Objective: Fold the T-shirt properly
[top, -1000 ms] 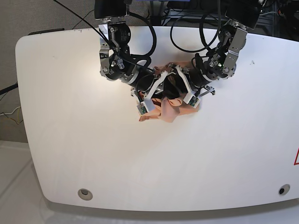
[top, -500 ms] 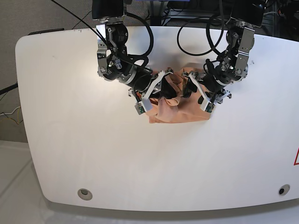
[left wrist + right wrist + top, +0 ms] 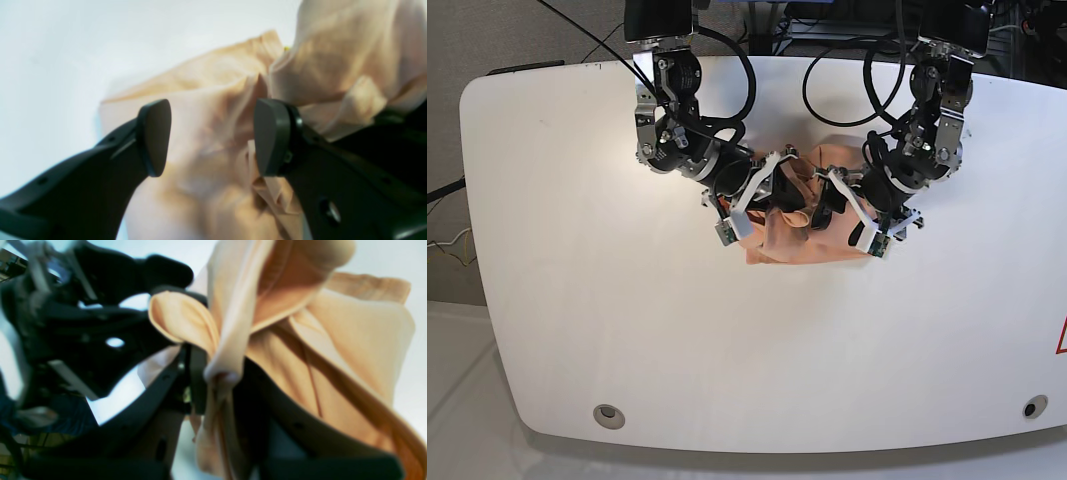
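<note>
Near the table's (image 3: 577, 330) twelve o'clock edge the T-shirt (image 3: 799, 245) lies bunched, the right gripper (image 3: 217, 386) clenched on a raised fold (probably to carry it over), while the left gripper (image 3: 210, 136), at three o'clock of it, hangs released above the cloth.

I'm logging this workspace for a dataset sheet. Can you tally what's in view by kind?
T-shirt: 1
Grippers: 2, left gripper and right gripper
White table: 1
Total: 4
</note>
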